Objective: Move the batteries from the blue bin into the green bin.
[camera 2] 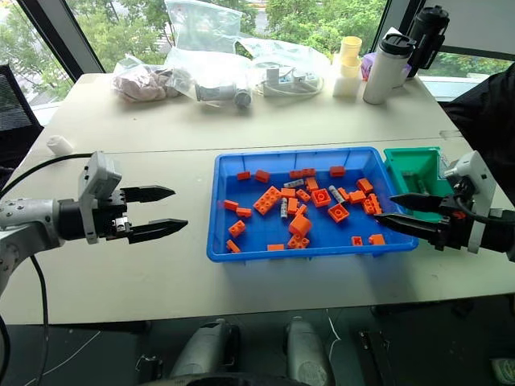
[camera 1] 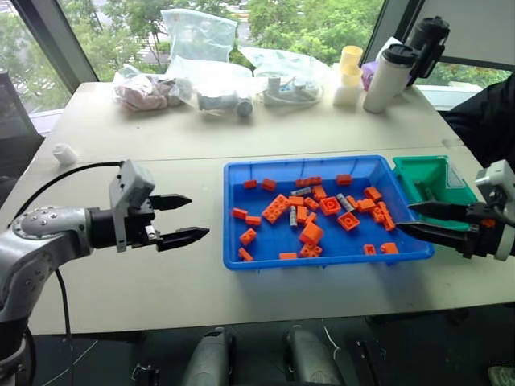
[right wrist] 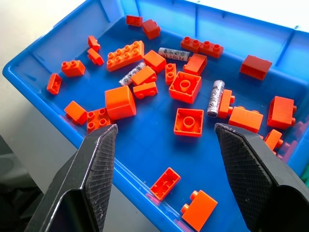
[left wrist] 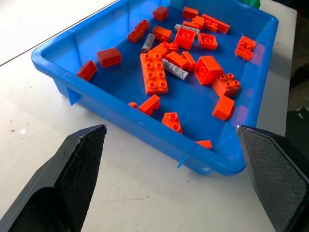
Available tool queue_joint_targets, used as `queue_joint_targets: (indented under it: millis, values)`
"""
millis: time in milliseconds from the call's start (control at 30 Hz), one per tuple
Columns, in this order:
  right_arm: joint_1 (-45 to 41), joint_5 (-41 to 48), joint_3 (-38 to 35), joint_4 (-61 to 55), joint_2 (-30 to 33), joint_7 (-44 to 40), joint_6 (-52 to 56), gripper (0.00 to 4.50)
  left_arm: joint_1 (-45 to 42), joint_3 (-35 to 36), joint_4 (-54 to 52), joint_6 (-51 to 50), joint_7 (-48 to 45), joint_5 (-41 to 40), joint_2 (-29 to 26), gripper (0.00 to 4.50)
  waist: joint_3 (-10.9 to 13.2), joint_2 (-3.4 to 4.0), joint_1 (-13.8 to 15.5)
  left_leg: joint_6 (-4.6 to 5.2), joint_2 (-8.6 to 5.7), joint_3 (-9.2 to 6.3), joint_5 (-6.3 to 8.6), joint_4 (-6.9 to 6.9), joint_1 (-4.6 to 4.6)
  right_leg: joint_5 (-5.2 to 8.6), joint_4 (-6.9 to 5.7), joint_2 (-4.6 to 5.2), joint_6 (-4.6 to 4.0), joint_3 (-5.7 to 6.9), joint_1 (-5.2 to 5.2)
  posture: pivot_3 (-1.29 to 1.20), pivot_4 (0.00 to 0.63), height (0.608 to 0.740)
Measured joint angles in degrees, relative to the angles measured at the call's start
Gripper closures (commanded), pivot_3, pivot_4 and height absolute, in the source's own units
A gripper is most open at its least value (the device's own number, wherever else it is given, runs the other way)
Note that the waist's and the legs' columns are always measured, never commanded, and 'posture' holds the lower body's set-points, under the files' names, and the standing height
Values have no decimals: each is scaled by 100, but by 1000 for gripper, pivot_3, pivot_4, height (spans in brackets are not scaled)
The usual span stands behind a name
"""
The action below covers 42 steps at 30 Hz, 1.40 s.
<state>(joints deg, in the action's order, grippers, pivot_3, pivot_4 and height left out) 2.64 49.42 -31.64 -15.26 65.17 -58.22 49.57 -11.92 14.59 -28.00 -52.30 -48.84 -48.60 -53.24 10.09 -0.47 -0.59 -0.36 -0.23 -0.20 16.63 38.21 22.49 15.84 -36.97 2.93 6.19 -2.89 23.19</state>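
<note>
Three batteries [right wrist: 216,98] lie among orange bricks [right wrist: 184,87] in the middle of the blue bin [camera 1: 241,259], between the two tools. The right tool [camera 1: 419,219] hangs over the bin's right rim, jaws wide apart and empty; the left tool [camera 1: 181,219], also spread and empty, sits over the bare surface [camera 1: 161,145], just left of the bin. The batteries are thin grey-silver cylinders with dark print. The green bin [camera 1: 420,173] touches the blue bin's far right corner.

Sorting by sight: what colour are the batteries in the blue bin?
Grey-silver with dark print, among orange bricks; the batteries show best in the right wrist view.
</note>
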Motion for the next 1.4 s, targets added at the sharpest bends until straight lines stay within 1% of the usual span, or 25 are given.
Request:
queue_joint_targets:
  millis: [233, 500, 900, 1100, 1200, 1300, 1367, 1400]
  values:
    - [-496, -139, 314, 224, -9, -68, 0, 1195, 36, 96, -45, -58, 272, -207, 75, 0, 0, 0, -9, 0, 1, -1, 0, 0, 0, 0, -1, 6, 0, 0, 1, 0, 150, 740]
    - [-613, -243, 416, 257, -112, -39, 11, 1195, 36, 92, -59, -76, 314, -213, 74, 0, 0, 0, -5, 0, 0, 0, 0, 0, 0, 0, 0, 7, 0, 0, 1, 0, 150, 740]
    - [-881, -319, 590, 276, -153, 41, 130, 1195, -197, -43, 27, 55, 263, -9, 64, 0, 0, 0, -7, 0, -1, 1, 0, 0, 0, 0, -1, 4, 0, 0, 1, 0, 150, 740]
    - [-1041, -375, 638, 317, -176, 74, 112, 1195, -324, -229, 199, 142, 27, 156, -25, 0, 0, 0, -9, 0, -1, 2, 0, 0, 0, 0, -1, -2, 0, 0, 1, 0, 150, 740]
    - [-1767, -460, 1088, 376, -170, -39, -8, 1195, -593, -389, 326, 163, -345, 219, -363, 0, 1, 1, -51, -1, 0, 5, 0, 0, -3, 0, -6, -6, -1, 0, 6, 0, 150, 740]
    - [-2940, -750, 2009, 559, -228, -425, -277, 1195, -918, -507, 446, 187, -867, 240, -756, 0, 6, 9, -83, -1, 3, 9, 0, -4, -3, 1, -10, -11, -3, -1, 15, 0, 150, 740]
    - [-3679, -1103, 2692, 740, -449, -758, -589, 1195, -1070, -567, 523, 271, -1169, 308, -967, 0, 7, 9, -78, -1, 5, 8, 0, -9, -3, 4, -8, -14, -9, 0, 17, 0, 150, 740]
    - [-4062, -1351, 3089, 941, -663, -940, -783, 1195, -1114, -620, 585, 337, -1291, 367, -1022, 0, 7, 9, -79, -1, 5, 9, 0, -9, -3, 4, -9, -14, -9, 0, 18, 0, 150, 740]
